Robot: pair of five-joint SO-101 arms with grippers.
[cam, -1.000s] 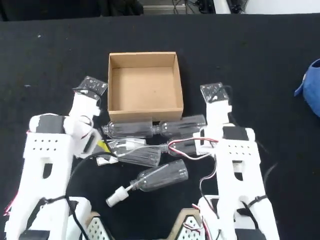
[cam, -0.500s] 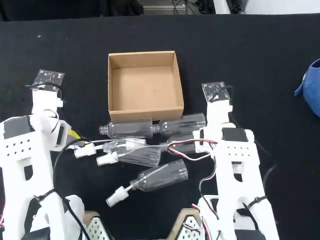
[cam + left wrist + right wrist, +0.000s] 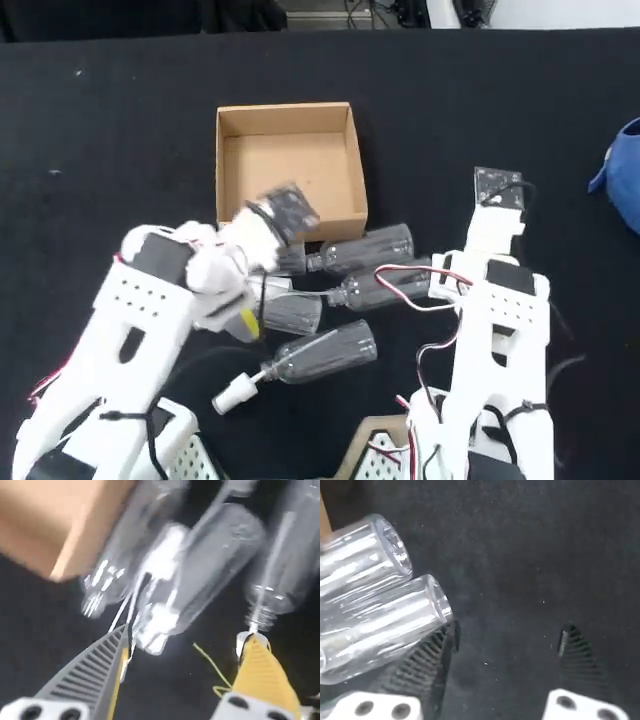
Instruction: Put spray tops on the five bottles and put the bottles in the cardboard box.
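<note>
Gaping left jaws over clear bottles

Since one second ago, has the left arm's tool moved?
Yes. The left tool swung right: earlier it was left of the open brown cardboard box, now it is over the clear plastic bottles in front of it.

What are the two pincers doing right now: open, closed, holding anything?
Left pincer: open, gripping nothing, with the lying bottles just past its tips.
Right pincer: open and empty.
</note>
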